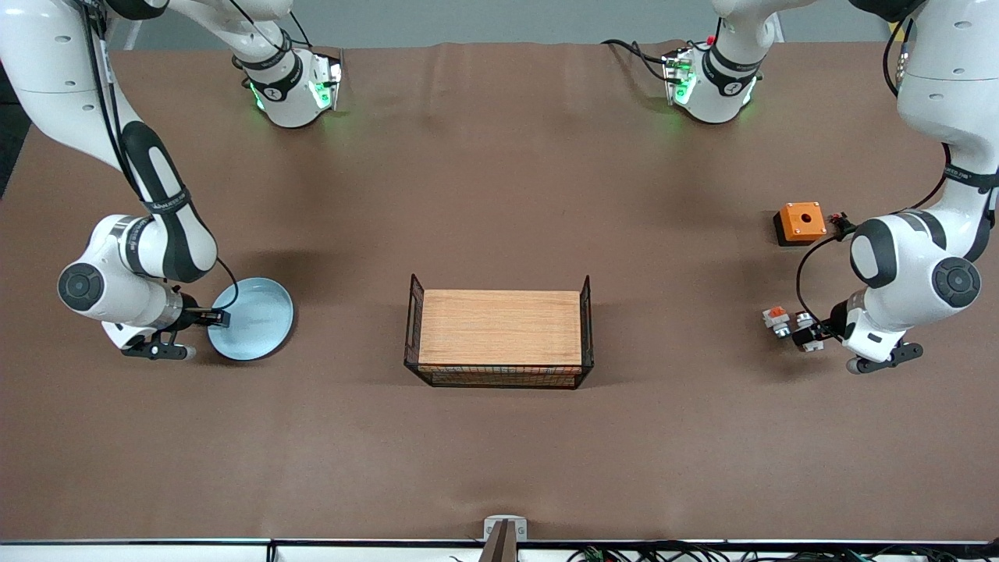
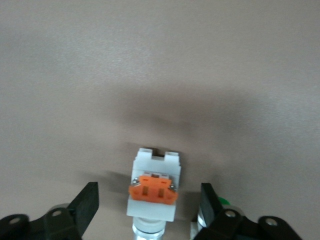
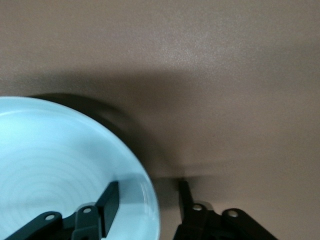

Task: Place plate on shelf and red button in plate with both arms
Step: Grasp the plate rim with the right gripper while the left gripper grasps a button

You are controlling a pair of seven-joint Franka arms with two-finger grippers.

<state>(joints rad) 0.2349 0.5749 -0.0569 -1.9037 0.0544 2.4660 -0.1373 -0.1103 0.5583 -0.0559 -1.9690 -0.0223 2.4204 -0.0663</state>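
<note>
Plate (image 1: 254,318) first: a round, shallow, pale blue dish with a raised rim, glazed smooth and faintly ringed inside, lying on the brown cloth-covered bench (image 1: 499,453) toward the right arm's end. It looks stiff, moderately weighty, slick and chippable, so the rim is the sensible hold; the right gripper (image 3: 147,202) straddles that rim, one finger inside the dish and one outside, apart and not yet clamped. At mid-bench stands a black wire basket (image 1: 499,332) topped by a flat wooden board. Toward the left arm's end sits an orange square box (image 1: 801,222) with a hole. Nearer the front camera than it, the red button (image 2: 152,192) lies on the bench: small, light, hard white plastic with an orange-red patch, best pinched across its flat sides. The left gripper (image 2: 149,202) brackets it with fingers spread wide.
</note>
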